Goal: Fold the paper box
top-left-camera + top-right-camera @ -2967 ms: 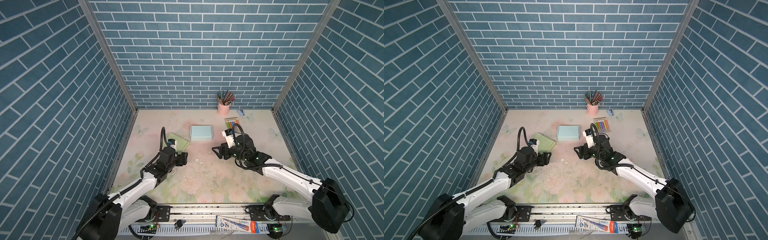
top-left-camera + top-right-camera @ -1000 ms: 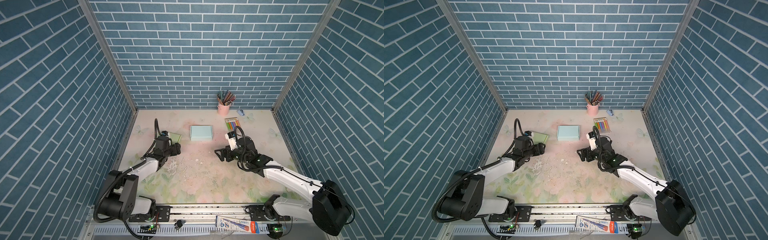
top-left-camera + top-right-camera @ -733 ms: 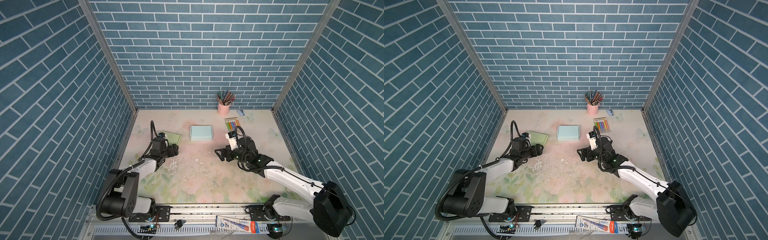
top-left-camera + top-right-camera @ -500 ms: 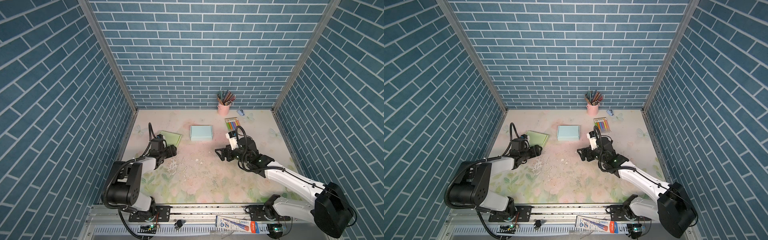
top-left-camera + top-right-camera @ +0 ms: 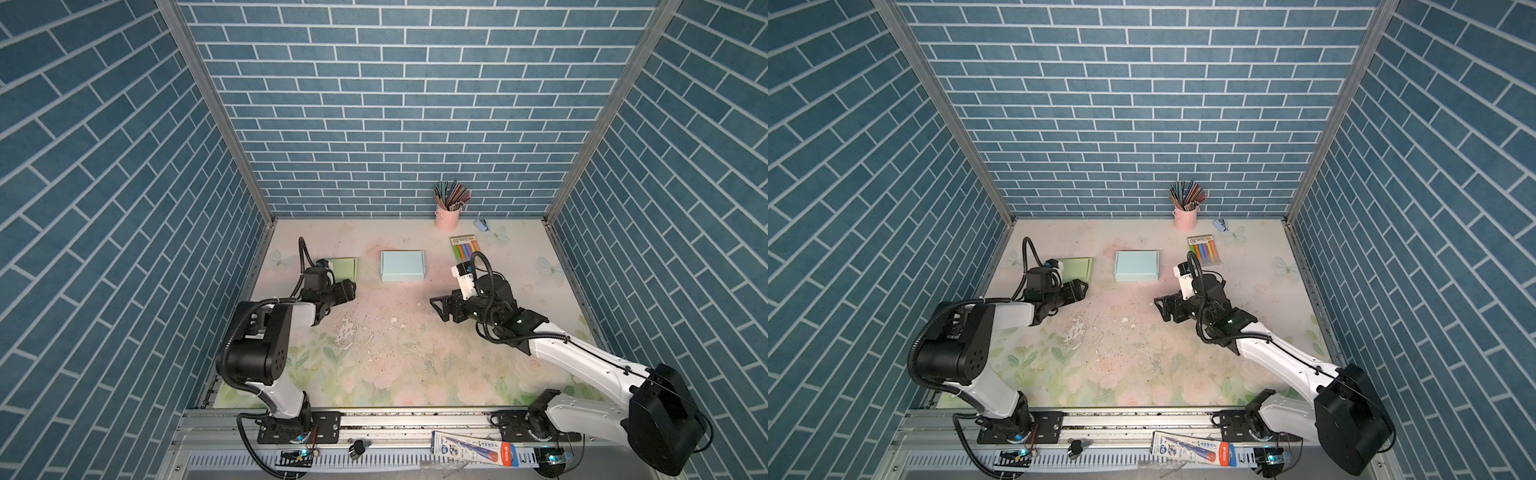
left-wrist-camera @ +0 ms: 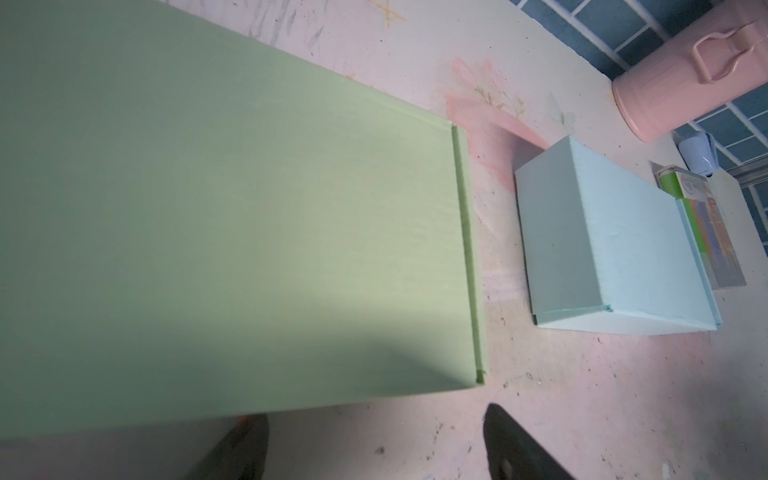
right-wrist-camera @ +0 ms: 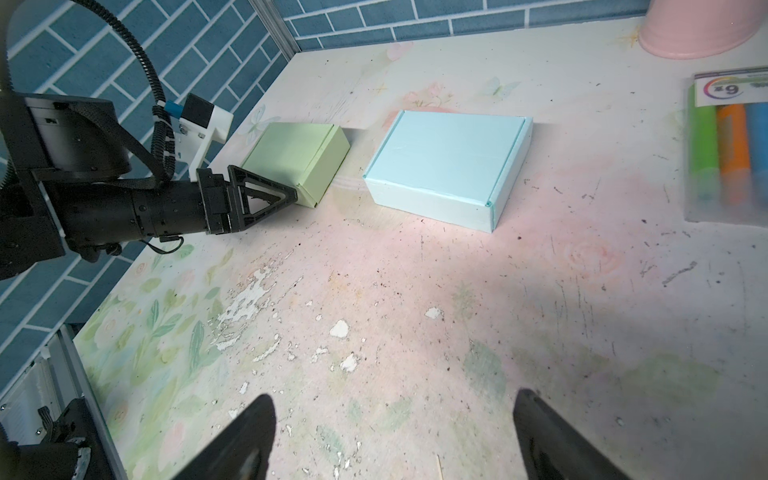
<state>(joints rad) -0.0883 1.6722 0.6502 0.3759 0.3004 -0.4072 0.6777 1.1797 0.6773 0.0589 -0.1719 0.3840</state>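
- Showing a "6" on its label, the marker pack [image 7: 723, 158] lies on the counter [image 7: 415, 270] near the pink cup [image 5: 447, 219].
- The green paper box [image 7: 297, 160] and the blue paper box [image 7: 446, 156] sit closed, side by side, apart.
- The left fingers [image 7: 266, 201] are wide, just beside the green paper box, holding nothing.
- The right fingers [image 5: 440, 307] are wide over bare counter.

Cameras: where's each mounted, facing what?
Top views: above the front rail, looking down toward the back wall; both arms, left gripper and right gripper show.
Left wrist: on left arm, facing green box close up; own fingertips show.
Right wrist: on right arm, facing blue box; own fingertips, left arm show.
Shared: both wrist views show both boxes, pink cup.
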